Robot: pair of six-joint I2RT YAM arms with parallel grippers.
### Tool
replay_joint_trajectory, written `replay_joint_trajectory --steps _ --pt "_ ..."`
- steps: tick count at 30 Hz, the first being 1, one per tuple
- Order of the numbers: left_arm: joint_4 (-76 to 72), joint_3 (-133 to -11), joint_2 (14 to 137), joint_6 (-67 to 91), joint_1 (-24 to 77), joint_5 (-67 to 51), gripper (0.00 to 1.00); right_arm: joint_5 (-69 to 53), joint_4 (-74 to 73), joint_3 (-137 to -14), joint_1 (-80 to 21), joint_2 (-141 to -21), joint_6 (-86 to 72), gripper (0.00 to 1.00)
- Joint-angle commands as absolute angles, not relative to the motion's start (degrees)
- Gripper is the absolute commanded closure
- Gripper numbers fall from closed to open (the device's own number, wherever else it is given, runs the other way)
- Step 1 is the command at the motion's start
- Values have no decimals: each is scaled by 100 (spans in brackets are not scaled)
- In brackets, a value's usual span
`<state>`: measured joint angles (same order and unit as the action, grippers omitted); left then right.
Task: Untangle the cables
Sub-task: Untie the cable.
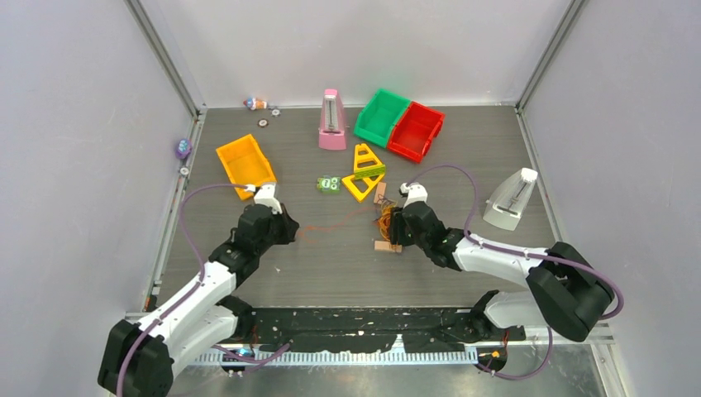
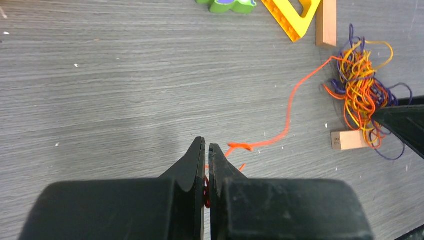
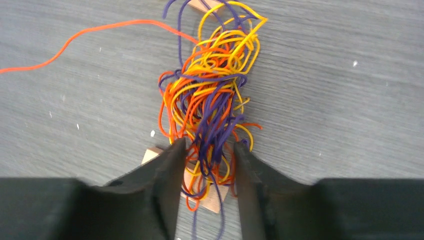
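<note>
The cables form a small tangle [image 1: 386, 219] of orange-red, yellow and dark purple strands on the grey table; it also shows in the left wrist view [image 2: 360, 90] and the right wrist view [image 3: 212, 85]. One orange strand [image 2: 287, 115] runs out of it leftward across the table [image 1: 335, 223]. My left gripper [image 1: 289, 227] is shut on that strand's end, which shows red between the fingers [image 2: 207, 145]. My right gripper [image 1: 395, 225] is open, its jaws standing either side of the tangle's near end [image 3: 210, 150], over a small wooden block [image 3: 210, 199].
Another wooden block [image 2: 326, 22] lies beyond the tangle. Yellow triangle frames [image 1: 364, 172] and a green toy [image 1: 329, 184] lie behind it. An orange bin [image 1: 245, 164], pink metronome [image 1: 332, 122], green bin [image 1: 381, 117], red bin [image 1: 416, 131] and white metronome [image 1: 512, 198] stand further off.
</note>
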<state>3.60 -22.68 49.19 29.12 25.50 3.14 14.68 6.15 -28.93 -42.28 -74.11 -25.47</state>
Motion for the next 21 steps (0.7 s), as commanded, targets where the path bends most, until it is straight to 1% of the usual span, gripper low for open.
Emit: replay_joint_trajectory --steps 1,2,3,5,7,9,10,12,14,16,18,20,21 --pt "133 -2387 5083 2591 2547 -200 100 817 838 -3059 -4267 -7117 -2006 42" --pt "63 -2397 5133 2561 2549 -345 100 655 876 -3030 -4262 -7000 -1965 29" --pt "36 -2430 5169 2536 2549 -454 100 569 957 -3018 -4258 -6937 -1847 23" --pt "35 -2473 5246 2527 2549 -619 100 383 979 -3015 -4263 -6771 -1671 18" --pt "35 -2502 5292 2495 2549 -761 100 253 884 -3076 -4263 -6659 -1488 17" --pt "-113 -2529 5288 2422 2549 -937 94 232 713 -3189 -4259 -6587 -1335 17" --pt "-131 -2538 5265 2387 2549 -1039 90 223 600 -3267 -4261 -6544 -1232 17" --pt "-146 -2569 5213 2348 2552 -1213 77 299 447 -3375 -4262 -6482 -1144 17" --pt "-141 -2583 5158 2347 2562 -1306 62 456 394 -3427 -4263 -6413 -1152 17" --pt "-170 -2591 5131 2385 2610 -1388 43 641 399 -3436 -4262 -6371 -1203 17" --pt "-257 -2592 5180 2377 2699 -1498 32 854 408 -3424 -4260 -6366 -1273 17" --pt "-318 -2620 5280 2384 2818 -1521 16 1059 406 -3415 -4260 -6371 -1326 18" --pt "-339 -2631 5329 2385 2880 -1511 11 1150 405 -3400 -4251 -6370 -1340 18"
